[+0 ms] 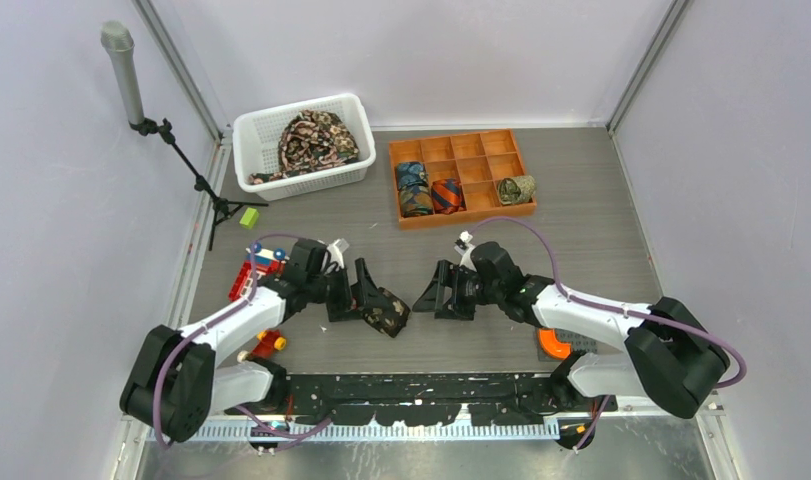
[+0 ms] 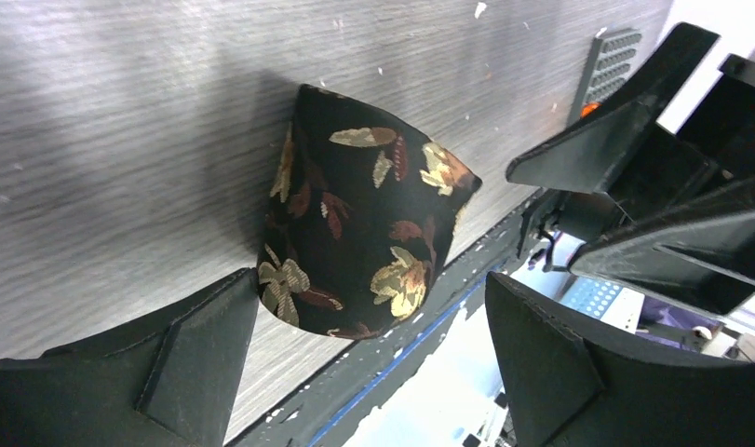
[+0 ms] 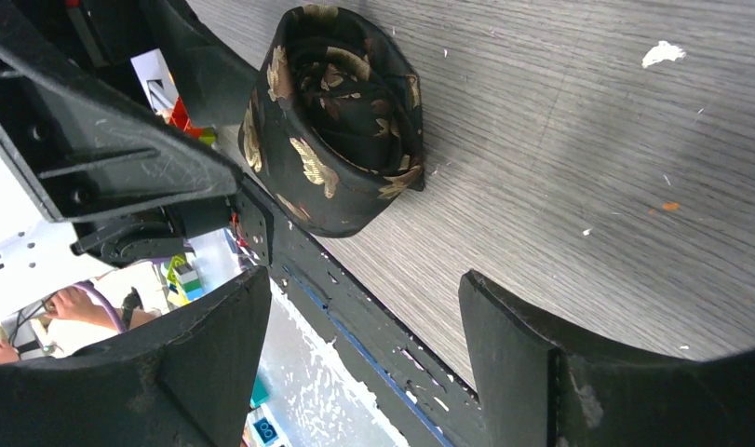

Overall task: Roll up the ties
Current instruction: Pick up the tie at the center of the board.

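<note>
Your rolled tie (image 1: 387, 313) sits on the table (image 1: 601, 250), lower centre of the top view, right at the left gripper (image 1: 373, 292). Its jaws are spread and straddle the roll without pinching; one finger (image 2: 196, 354) just touches its edge. The right gripper (image 1: 433, 290) faces it from the right, jaws also spread, near but apart. The spiral end shows to the right wrist camera, so the axis probably runs between the grippers. Your left arm is nearer. Upper left, the white basket (image 1: 291, 108) holds loose ties (image 1: 309, 140). The orange tray (image 1: 436, 150) holds four rolls (image 1: 447, 195).
</note>
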